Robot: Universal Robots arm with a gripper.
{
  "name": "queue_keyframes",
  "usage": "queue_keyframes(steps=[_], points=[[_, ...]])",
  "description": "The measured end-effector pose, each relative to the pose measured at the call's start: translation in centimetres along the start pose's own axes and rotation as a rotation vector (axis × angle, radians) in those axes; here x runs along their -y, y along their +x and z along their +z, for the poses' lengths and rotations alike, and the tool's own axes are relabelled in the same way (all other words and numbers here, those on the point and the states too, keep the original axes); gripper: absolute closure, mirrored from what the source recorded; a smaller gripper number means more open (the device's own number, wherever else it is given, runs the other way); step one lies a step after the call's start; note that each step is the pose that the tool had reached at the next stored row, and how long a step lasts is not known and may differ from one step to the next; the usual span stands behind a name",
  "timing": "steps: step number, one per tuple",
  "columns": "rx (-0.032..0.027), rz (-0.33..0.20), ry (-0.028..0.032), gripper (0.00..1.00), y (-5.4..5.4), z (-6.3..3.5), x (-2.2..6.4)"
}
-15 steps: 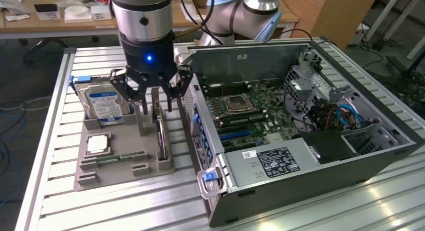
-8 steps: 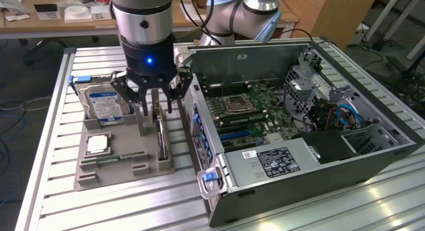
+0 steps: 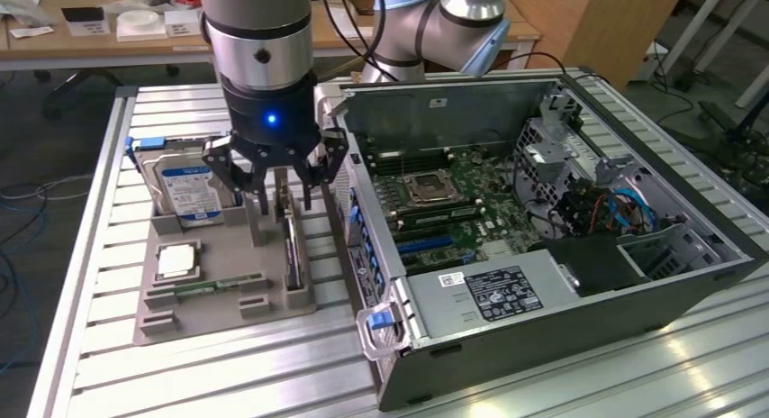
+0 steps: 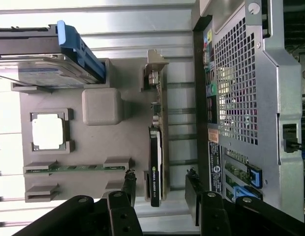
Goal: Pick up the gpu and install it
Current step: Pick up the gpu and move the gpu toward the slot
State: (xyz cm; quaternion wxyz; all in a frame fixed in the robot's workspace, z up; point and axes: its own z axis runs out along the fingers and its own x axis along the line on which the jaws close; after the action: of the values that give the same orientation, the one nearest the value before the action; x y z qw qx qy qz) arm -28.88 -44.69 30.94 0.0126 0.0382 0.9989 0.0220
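The gpu (image 3: 290,242) stands on its long edge in a slot of the grey holder tray (image 3: 229,305), on the side nearest the open computer case (image 3: 673,256). In the wrist view the gpu (image 4: 157,142) appears as a thin dark strip with a metal bracket at one end. My gripper (image 3: 284,200) hangs open just above the card's middle, one finger on each side and not touching it. From the wrist camera the gripper (image 4: 160,179) straddles the card, with a finger (image 4: 129,181) on the tray side and the other toward the case.
The tray also holds a silver hard drive with a blue label (image 3: 193,188), a processor chip (image 3: 176,258) and a green memory stick (image 3: 222,283). The case lies open with its motherboard (image 3: 438,202) exposed. All of this rests on a slatted aluminium table (image 3: 240,373).
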Motion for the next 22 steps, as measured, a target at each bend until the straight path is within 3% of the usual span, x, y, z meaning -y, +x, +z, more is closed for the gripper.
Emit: queue_keyframes(steps=[22], points=[[0.0, 0.0, 0.0, 0.47, 0.01, 0.53, 0.02]])
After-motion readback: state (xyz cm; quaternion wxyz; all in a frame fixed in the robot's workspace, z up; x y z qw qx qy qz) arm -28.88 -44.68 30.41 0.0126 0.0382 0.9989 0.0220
